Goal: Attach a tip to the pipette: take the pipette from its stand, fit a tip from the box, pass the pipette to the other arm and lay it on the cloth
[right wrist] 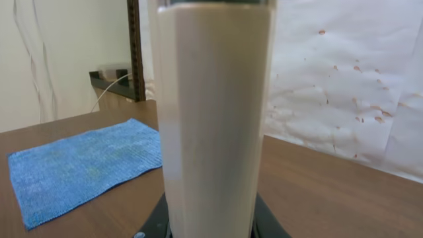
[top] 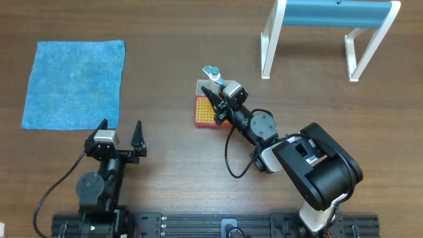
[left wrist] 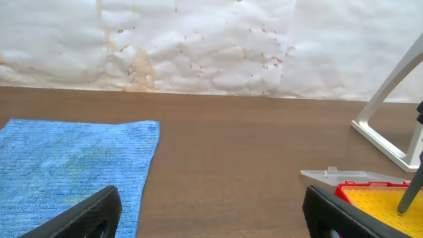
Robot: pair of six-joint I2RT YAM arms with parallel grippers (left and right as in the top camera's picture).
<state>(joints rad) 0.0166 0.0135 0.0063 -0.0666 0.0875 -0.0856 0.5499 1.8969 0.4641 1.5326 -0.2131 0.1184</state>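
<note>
In the top view the surface (top: pixel 198 39) is brown wood with a fine grain. A blue cloth (top: pixel 74 84) lies flat at its far left. At the far right stands the stand (top: pixel 330 33), with white legs and a blue bar on top. Near the middle is the tip box (top: pixel 205 112), red with a yellow rack, and its clear lid is folded back behind it. The right hand (top: pixel 215 106) is above this box and grips the pipette (top: pixel 212 73), which stands upright with its grey-blue head at the top. The left hand (top: pixel 121 125) is near its own base, just in front of the cloth's near corner. Its two fingers are spread wide with nothing between them.

In the left wrist view the surface runs back to a wall of crinkled white paper (left wrist: pixel 211 46) with small brown marks. The cloth lies at one side, and a white leg of the stand and the box are at the other. The thin grey end of the pipette reaches down to the yellow rack.

In the right wrist view the white body of the pipette stands upright, clamped between the hand's dark fingers. Behind it are the cloth, the surface and the paper wall. Farther back are a cream wall, a dark post (right wrist: pixel 133 46) and a small shelf (right wrist: pixel 112 78) with a cable.
</note>
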